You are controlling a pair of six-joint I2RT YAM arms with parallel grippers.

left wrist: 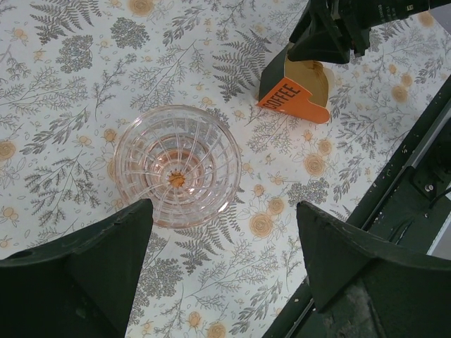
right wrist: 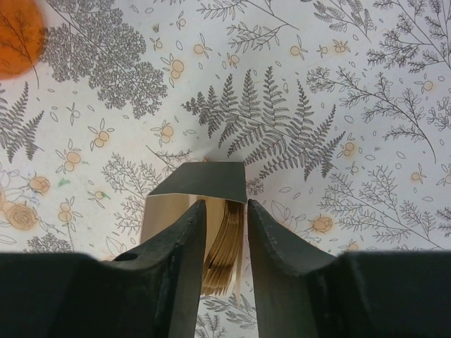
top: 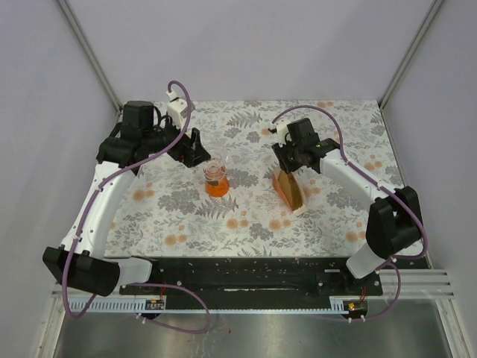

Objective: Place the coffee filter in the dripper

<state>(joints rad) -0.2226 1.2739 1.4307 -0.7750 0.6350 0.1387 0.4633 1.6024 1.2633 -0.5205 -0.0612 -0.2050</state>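
Observation:
The dripper [top: 216, 181], clear ribbed glass on an orange base, stands upright mid-table and is empty inside [left wrist: 177, 165]. My left gripper [top: 195, 149] hovers just behind it, wide open with nothing between its fingers [left wrist: 224, 211]. To the right stands the beige wedge-shaped holder [top: 289, 192] with its stack of brown papers [right wrist: 225, 243]. My right gripper [top: 287, 168] hangs over the holder's top, its jaws a little apart on either side of the stack's edge [right wrist: 225, 205]. A single coffee filter cannot be told apart from the stack.
The floral cloth [top: 246, 224] covers the table between white walls. The holder's orange side reading COFFEE [left wrist: 287, 93] faces the dripper. A black rail [top: 246, 272] runs along the near edge by the arm bases.

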